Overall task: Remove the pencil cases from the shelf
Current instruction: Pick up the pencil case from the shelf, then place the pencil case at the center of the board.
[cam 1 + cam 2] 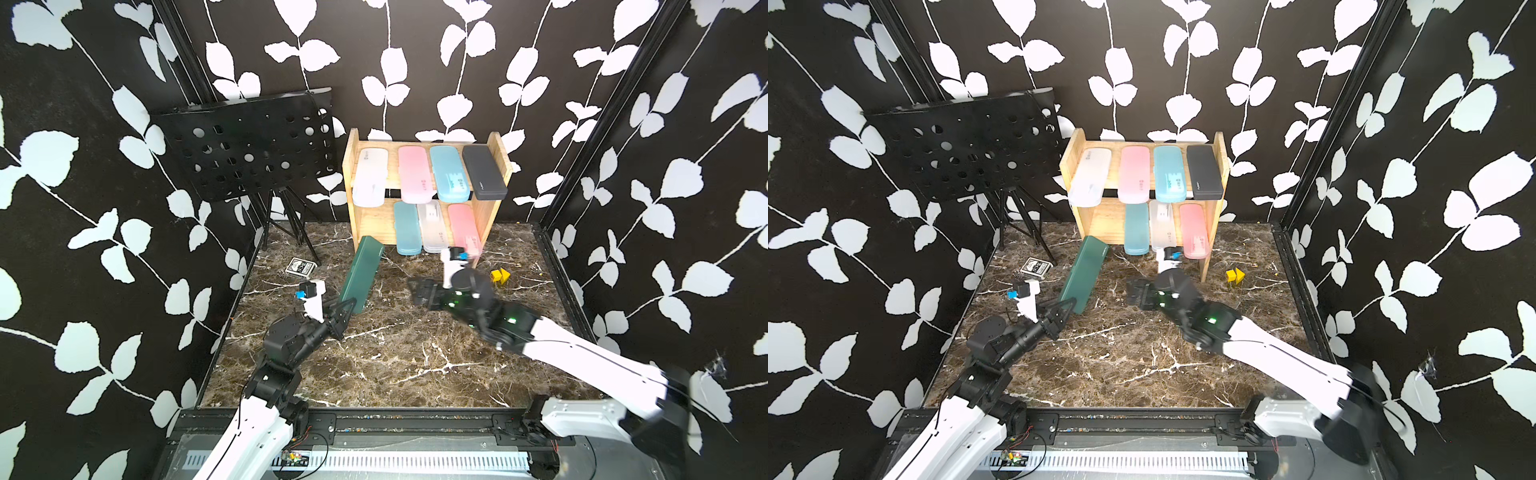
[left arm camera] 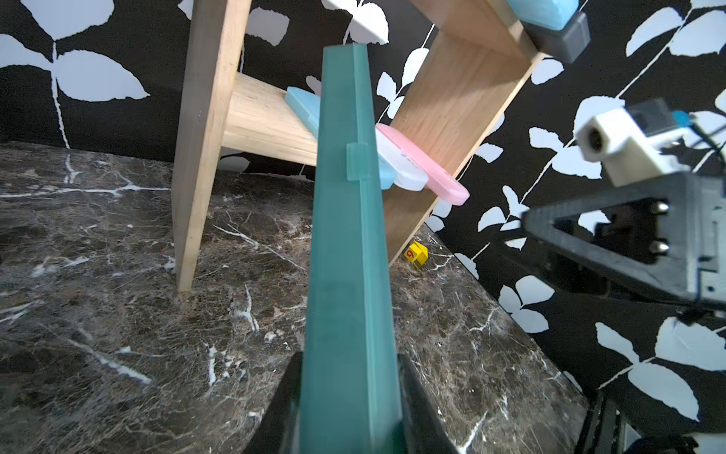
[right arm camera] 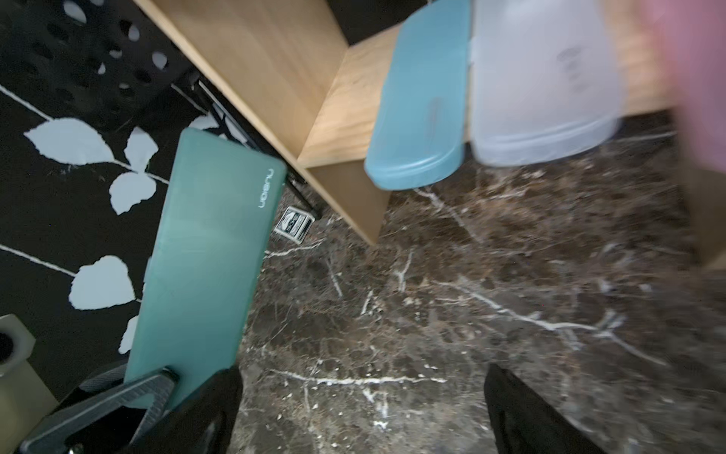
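The left gripper (image 1: 348,306) pinches the near end of the long dark green plastic pencil case (image 1: 362,272), clear of the two-tier bamboo shelf (image 1: 498,166); gripped so far off-centre, it may pivot and slip. The right gripper (image 1: 419,291) gapes wide before the lower-tier cases (image 1: 407,230); a skewed reach could knock them off.

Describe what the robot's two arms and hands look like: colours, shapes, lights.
The left arm and right arm have white shells and black joints. The left hand and right hand are black, with open triangular-framed fingers. A white camera block with a blue tab sits by each. Green lights dot the right wrist.
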Controlling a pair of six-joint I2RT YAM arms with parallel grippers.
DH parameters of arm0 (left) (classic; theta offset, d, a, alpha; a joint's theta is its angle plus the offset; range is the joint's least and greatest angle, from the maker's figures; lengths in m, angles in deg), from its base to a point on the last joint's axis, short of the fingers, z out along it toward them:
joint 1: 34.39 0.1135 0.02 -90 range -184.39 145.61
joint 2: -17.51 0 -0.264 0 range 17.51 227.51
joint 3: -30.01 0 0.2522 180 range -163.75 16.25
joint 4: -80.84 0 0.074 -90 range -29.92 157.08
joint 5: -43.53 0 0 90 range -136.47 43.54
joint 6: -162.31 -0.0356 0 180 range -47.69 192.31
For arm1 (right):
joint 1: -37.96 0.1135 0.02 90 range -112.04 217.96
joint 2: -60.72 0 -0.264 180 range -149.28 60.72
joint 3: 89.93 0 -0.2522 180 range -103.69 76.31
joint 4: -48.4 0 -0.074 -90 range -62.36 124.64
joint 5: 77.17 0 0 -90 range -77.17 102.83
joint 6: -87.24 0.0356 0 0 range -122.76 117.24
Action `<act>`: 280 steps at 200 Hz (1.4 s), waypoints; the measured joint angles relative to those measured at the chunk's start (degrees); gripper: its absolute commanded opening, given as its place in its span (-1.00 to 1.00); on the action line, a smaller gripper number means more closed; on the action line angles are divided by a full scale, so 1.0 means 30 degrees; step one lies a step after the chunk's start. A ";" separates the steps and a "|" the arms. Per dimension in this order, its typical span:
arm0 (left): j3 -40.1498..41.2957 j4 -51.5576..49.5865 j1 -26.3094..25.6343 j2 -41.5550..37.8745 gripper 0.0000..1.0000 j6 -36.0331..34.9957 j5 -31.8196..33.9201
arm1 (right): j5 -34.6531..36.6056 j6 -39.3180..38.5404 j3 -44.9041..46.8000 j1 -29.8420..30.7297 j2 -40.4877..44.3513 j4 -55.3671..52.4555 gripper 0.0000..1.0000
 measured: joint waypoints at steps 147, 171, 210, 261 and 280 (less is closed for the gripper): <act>0.0277 -0.1027 -0.0189 -0.2346 -1.00 -0.0546 0.0765 | -0.1151 0.1617 -0.7504 0.2266 -0.8291 0.2710 0.78; 0.0291 -0.1100 -0.0189 -0.2528 -1.00 -0.0546 0.0780 | -0.1151 0.1923 -0.7504 0.2280 -0.8357 0.2732 0.50; 0.0423 -0.1086 -0.0211 -0.2616 0.49 -0.0627 0.0845 | -0.0852 0.2011 -0.7519 0.2390 -0.8240 0.2849 0.24; 0.0335 -0.1086 -0.0255 -0.2397 0.93 -0.0423 0.1311 | -0.0444 -0.0546 -0.7162 0.2076 -0.5923 -0.2200 0.23; 0.0109 -0.1078 -0.0306 -0.2098 0.95 -0.0415 0.1552 | -0.0772 -0.1654 -0.5625 0.0998 -0.3002 -0.4998 0.19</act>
